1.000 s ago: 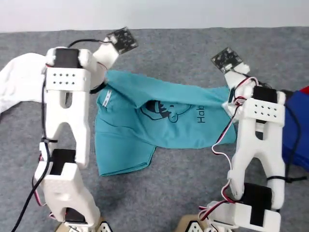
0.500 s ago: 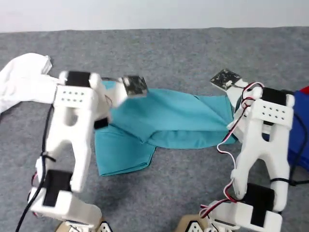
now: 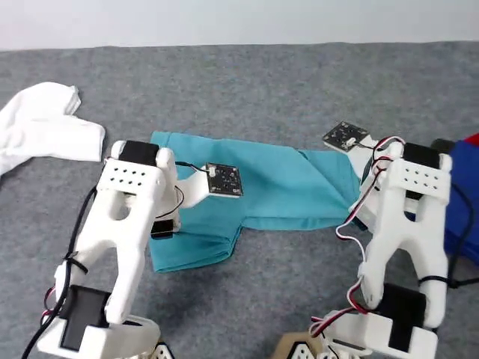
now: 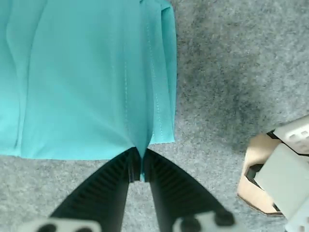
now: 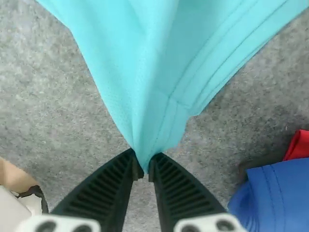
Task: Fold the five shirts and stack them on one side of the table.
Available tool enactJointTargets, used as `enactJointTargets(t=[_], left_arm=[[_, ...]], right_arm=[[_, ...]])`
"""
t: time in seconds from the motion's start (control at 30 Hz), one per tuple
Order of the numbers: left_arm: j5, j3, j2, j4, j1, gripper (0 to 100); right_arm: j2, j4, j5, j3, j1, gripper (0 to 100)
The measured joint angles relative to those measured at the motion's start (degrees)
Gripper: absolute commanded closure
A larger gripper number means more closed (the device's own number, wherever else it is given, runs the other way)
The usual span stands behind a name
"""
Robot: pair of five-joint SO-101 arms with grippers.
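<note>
The teal shirt (image 3: 284, 187) is laid across the middle of the grey table (image 3: 299, 82), and it is gripped on both sides: one hem is clamped in the left gripper (image 4: 140, 163), a bunched edge is pinched by the right gripper (image 5: 143, 170).

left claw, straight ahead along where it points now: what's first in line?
The teal shirt: the left claw is shut on its edge, with the cloth spread straight ahead. Depth is unclear; the grey table cover may lie just beneath.
</note>
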Motion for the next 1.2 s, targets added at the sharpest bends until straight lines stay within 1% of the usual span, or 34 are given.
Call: enactJointTargets(t=[0.37, 0.6, 0.73, 0.93, 1.03, 1.13, 1.2], left_arm=[[0.0, 0.4, -0.1, 0.0, -1.5, 99], [0.3, 0.4, -0.1, 0.0, -2.0, 88], [0.9, 0.4, -0.1, -1.1, -3.3, 86], [1.1, 0.4, -0.1, -3.1, -3.3, 86], [1.1, 0.4, -0.1, -4.9, -4.7, 87], [1.1, 0.4, -0.1, -7.6, -6.6, 94], [1.1, 0.4, -0.1, -9.1, -8.1, 100]], right_arm=[[0.0, 1.8, 0.0, 0.0, 0.0, 98.8], [0.0, 1.8, 0.0, 0.0, 0.0, 98.8], [0.0, 1.8, 0.0, 0.0, 0.0, 98.8], [0.0, 1.8, 0.0, 0.0, 0.0, 98.8], [0.0, 1.8, 0.0, 0.0, 0.0, 98.8], [0.0, 1.8, 0.0, 0.0, 0.0, 98.3], [0.0, 1.8, 0.0, 0.0, 0.0, 95.0]])
